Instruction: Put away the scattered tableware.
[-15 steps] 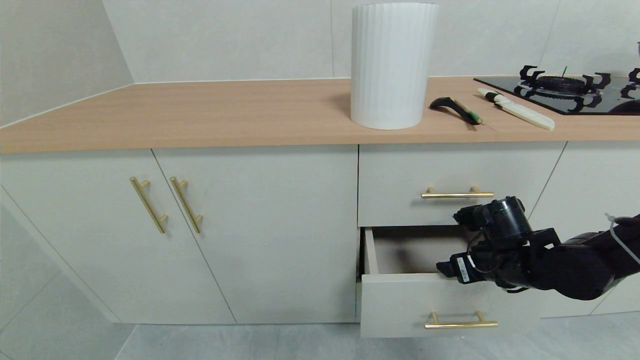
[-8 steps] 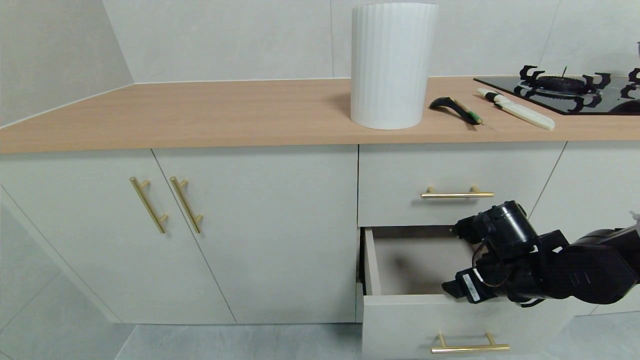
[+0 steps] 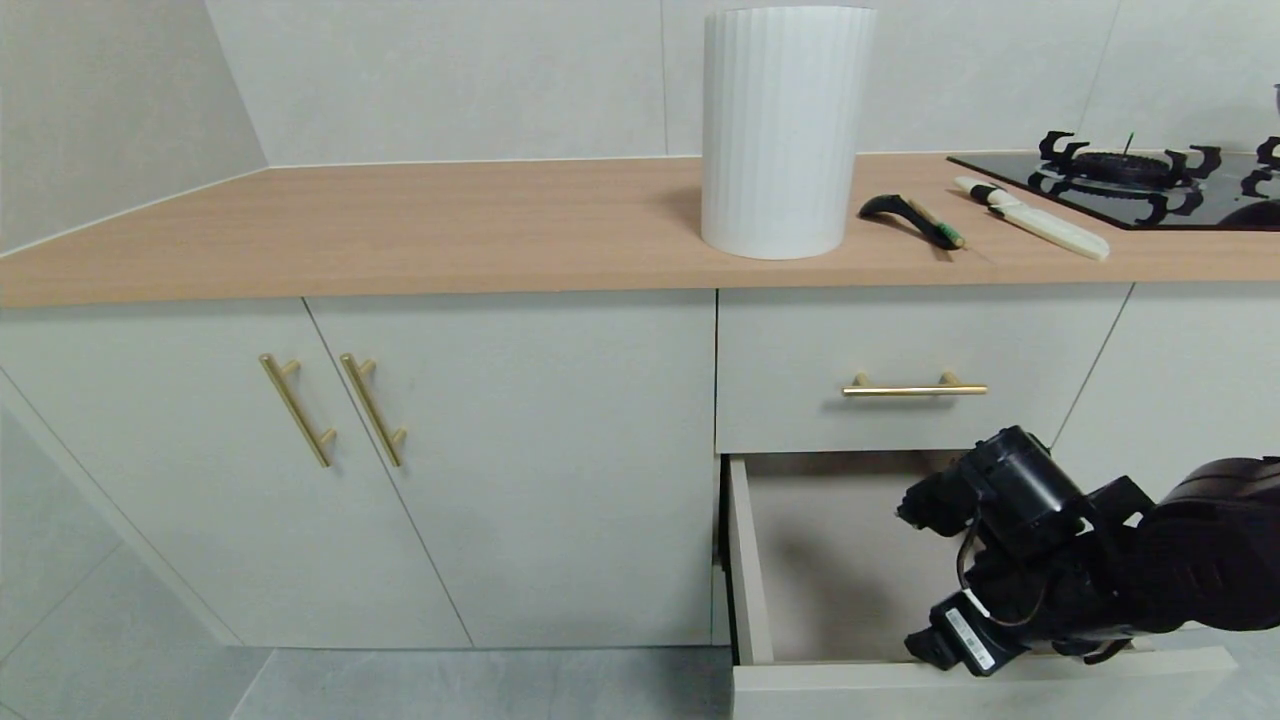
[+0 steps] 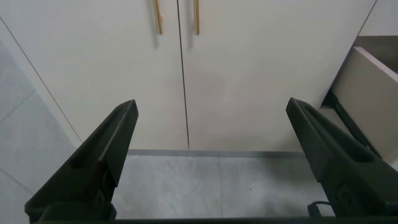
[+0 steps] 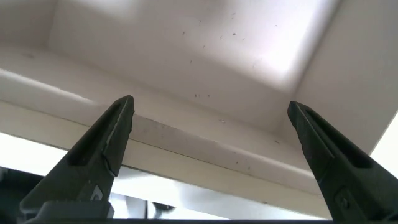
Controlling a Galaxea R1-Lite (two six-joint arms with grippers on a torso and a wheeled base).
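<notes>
Head view first: the stuff to put away is a black-handled peeler [image 3: 910, 218] and a white knife [image 3: 1035, 228]. Both lie flat on the wooden worktop [image 3: 400, 225] just right of the tall ribbed white container [image 3: 780, 130], with the peeler nearer to it and the knife beyond. Below the container and a bit to its right, the lower drawer [image 3: 748, 560] is pulled well out and looks bare inside. The right end effector [image 3: 945, 645] sits at its front panel. The top drawer [image 3: 900, 340], between that one and the container, is closed.

Left wrist view: the left end effector [image 4: 211, 162] has its 2 fingers spread wide with nothing in them. It faces the cabinet doors [image 4: 186, 62] down and left of the container.

Right wrist view: the right end effector [image 5: 214, 149] is wide open too and isn't gripping anything. The drawer's front edge runs across between the fingers, with the inside of the drawer beyond.

My read is that opening the drawer is still under way. Once it's open far enough I'd lift the fingers straight clear of the panel before swinging up, so nothing snags or nudges it shut. Then I'd go for the peeler first, pinching across the handle from above.

The worktop is smooth wood-look, so flat things may skate when pushed. There's a black hob [image 3: 1130, 185] further right of the container, a pale tiled wall [image 3: 450, 80] behind it and a grey tiled floor [image 3: 120, 680] below.
</notes>
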